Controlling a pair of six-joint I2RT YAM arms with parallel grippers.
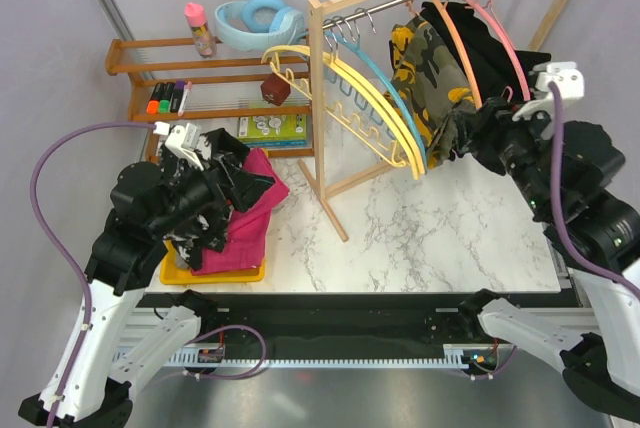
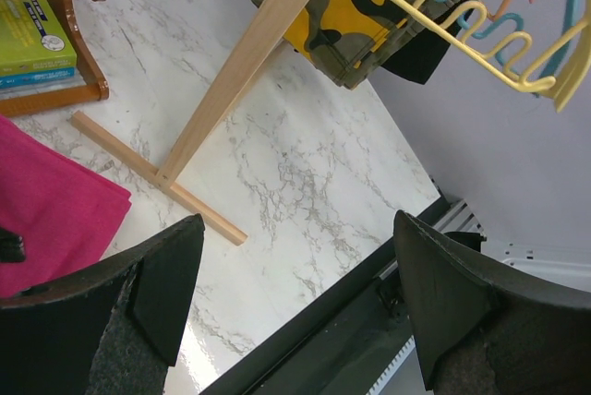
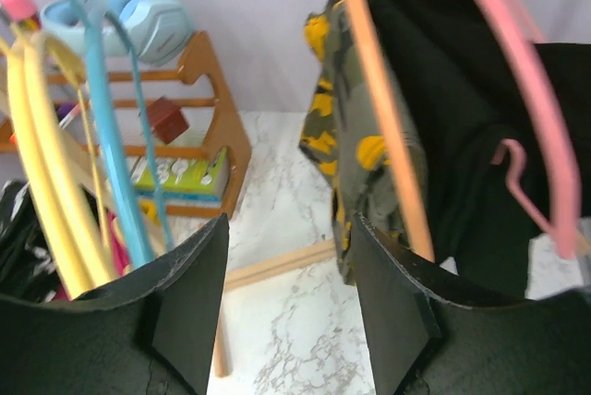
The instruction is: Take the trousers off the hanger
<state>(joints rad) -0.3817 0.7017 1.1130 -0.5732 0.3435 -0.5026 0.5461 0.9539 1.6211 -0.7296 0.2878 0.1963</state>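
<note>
Hanging trousers (image 3: 443, 109) just beyond right pincer (image 3: 288, 266)

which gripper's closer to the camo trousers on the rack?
Right. The right gripper is open at the rack, right beside the camouflage trousers. The left gripper is open too, across the table by the magenta trousers.

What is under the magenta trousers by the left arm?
A yellow tray: its rim shows below the magenta trousers. The left arm covers the rest, so anything else under the pile cannot be seen.
</note>
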